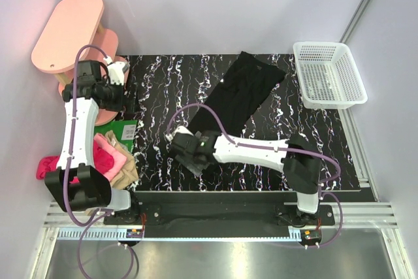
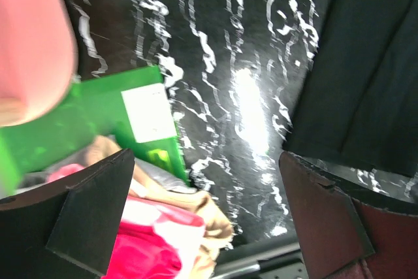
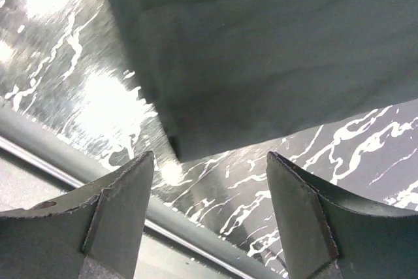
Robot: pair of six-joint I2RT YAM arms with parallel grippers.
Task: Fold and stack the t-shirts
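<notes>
A black t-shirt [image 1: 235,96], folded into a long strip, lies slantwise across the black marbled mat [image 1: 300,142]. My right gripper [image 1: 191,157] hovers open just past the strip's near end. In the right wrist view [image 3: 209,207] the jaws stand wide apart and empty, with the shirt's corner [image 3: 261,50] beyond them. My left gripper [image 1: 128,99] is open and empty at the mat's left edge. Its wrist view [image 2: 206,213] shows the tan shirt [image 2: 199,210] and magenta shirt [image 2: 140,253] below, and the black shirt [image 2: 366,63] to the right. The pink, magenta and tan tees [image 1: 114,158] are heaped at the left.
A flat green packet [image 1: 123,129] with a white label [image 2: 149,112] lies beside the heap. A pink stool [image 1: 68,31] stands at the back left. A white basket [image 1: 330,73] sits at the back right. The table's metal front rail [image 1: 215,197] runs along the near edge.
</notes>
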